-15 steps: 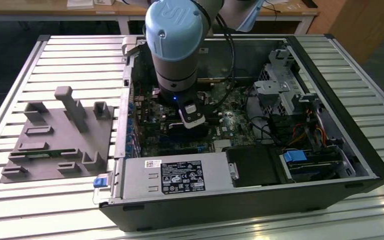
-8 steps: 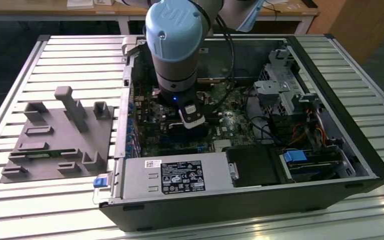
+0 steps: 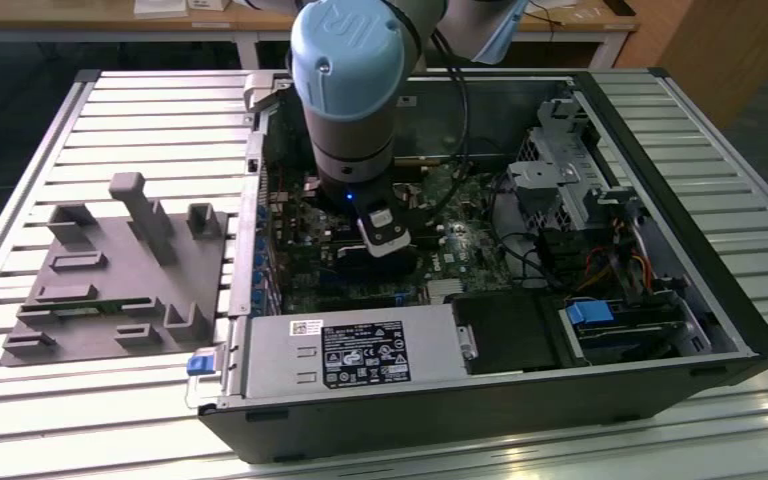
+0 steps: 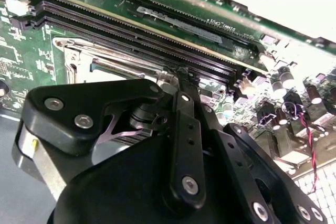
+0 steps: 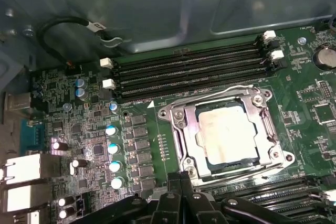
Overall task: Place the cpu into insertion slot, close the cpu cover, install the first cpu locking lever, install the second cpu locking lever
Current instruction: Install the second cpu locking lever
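Closed, empty gripper (image 5: pixel 181 179) hovers beside one cpu (image 5: pixel 227 135) seated under one shut cpu cover (image 5: pixel 226 129).

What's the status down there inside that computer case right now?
Black gripper low over the green motherboard. Silver-tan square cpu seated in the socket, silver frame cover down around it. Nothing in the way.

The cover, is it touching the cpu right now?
Touching: in the first wrist view the cover lies closed around the cpu, its frame resting on the chip's edges.
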Controlling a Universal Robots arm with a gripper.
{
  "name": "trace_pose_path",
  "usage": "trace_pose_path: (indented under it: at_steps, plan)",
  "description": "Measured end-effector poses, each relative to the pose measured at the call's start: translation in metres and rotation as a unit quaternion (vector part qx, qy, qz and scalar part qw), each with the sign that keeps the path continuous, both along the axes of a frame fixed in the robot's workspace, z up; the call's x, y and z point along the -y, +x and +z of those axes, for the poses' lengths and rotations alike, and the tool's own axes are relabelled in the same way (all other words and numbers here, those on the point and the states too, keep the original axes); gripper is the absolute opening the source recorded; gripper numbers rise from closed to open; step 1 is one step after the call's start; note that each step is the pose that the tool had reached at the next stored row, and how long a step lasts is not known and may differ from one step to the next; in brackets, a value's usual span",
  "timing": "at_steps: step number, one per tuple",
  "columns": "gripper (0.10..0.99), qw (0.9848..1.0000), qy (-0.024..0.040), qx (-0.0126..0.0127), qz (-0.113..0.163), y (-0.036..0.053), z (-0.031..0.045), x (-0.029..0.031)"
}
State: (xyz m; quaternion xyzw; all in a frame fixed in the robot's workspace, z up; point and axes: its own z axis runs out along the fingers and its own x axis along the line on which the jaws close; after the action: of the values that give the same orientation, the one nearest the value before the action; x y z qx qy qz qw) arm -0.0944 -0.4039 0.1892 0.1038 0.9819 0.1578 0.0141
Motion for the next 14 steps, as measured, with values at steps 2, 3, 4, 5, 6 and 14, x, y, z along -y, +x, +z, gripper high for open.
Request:
trace_pose_path:
  at_steps: [2, 3, 4, 5, 6, 14]
  plan:
    - [0.102, 1.0, 0.0004, 0.0002, 0.0, 0.0, 0.0027, -0.0001]
    - [0.102, 1.0, 0.0002, 0.0001, 0.0, 0.0, 0.0051, -0.0001]
    - [0.102, 1.0, 0.0001, 0.0001, 0.0, 0.0, 0.0105, -0.0001]
    - [0.102, 1.0, 0.0002, 0.0001, 0.0, 0.0, 0.0133, -0.0001]
    - [0.102, 1.0, 0.0001, 0.0001, 0.0, 0.0, 0.0163, 0.0]
    - [0.102, 1.0, -0.0011, 0.0003, 0.0, 0.0009, 0.0273, -0.0003]
